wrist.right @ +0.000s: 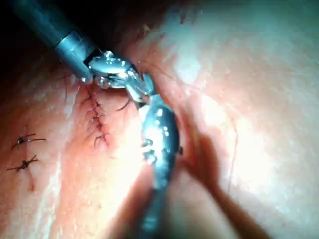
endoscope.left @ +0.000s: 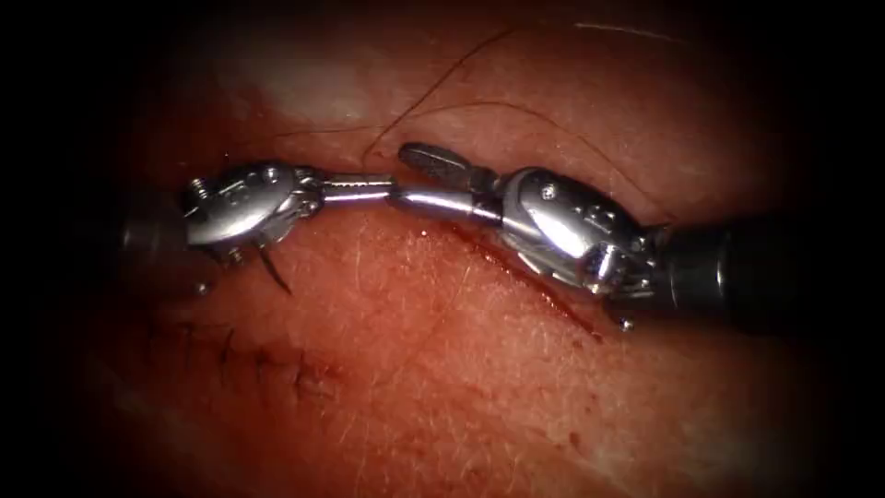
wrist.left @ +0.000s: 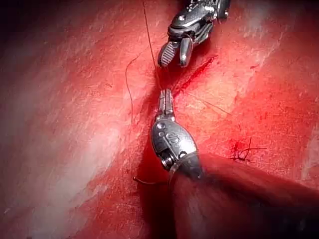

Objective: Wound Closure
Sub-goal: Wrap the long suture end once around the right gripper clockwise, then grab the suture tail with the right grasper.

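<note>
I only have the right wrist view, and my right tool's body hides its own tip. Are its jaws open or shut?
Observer: Open. The left wrist view shows the right tool with jaws spread beside the cut, holding nothing.
Operator: And the left tool?
Observer: The left tool has its jaws shut. The thread runs up from their tip, so it seems to hold it.
Operator: Needle?
Observer: Not sure. A dark sliver under the left tool's wrist, against the tissue, might be it.
</note>
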Motion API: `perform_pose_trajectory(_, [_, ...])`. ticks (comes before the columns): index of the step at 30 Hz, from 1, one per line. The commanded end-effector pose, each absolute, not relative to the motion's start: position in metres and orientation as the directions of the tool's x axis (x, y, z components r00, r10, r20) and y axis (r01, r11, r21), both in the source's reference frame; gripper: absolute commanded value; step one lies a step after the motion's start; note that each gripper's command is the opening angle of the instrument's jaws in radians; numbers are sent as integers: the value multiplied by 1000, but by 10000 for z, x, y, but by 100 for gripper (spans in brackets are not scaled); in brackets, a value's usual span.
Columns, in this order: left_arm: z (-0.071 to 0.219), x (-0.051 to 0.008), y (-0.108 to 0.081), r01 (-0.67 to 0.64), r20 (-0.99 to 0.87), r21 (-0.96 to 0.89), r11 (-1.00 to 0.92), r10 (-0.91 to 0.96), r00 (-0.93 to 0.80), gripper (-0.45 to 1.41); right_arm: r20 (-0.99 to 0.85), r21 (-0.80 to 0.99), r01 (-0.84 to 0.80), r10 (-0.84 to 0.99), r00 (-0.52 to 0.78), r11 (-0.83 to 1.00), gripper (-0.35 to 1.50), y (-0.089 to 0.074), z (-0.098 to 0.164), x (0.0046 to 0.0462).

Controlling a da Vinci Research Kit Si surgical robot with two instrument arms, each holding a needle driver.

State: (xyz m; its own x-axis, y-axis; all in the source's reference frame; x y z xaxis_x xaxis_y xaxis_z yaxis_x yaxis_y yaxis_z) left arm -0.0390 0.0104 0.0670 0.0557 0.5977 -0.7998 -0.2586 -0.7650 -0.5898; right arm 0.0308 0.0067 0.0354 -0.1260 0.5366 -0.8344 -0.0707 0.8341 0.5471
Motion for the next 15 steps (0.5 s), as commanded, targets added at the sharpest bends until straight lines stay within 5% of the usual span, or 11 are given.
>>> perform_pose_trajectory(1, [681, -398, 99, -255, -798, -592, -765, 601, 51, -45, -850, 526, -36, 524, -51, 850, 14, 62, 365, 314])
perform_pose_trajectory(15, [689, -417, 100, -220, -788, -605, -765, 615, 26, -45, -880, 474, 234, 444, 169, 849, 15, 34, 380, 312])
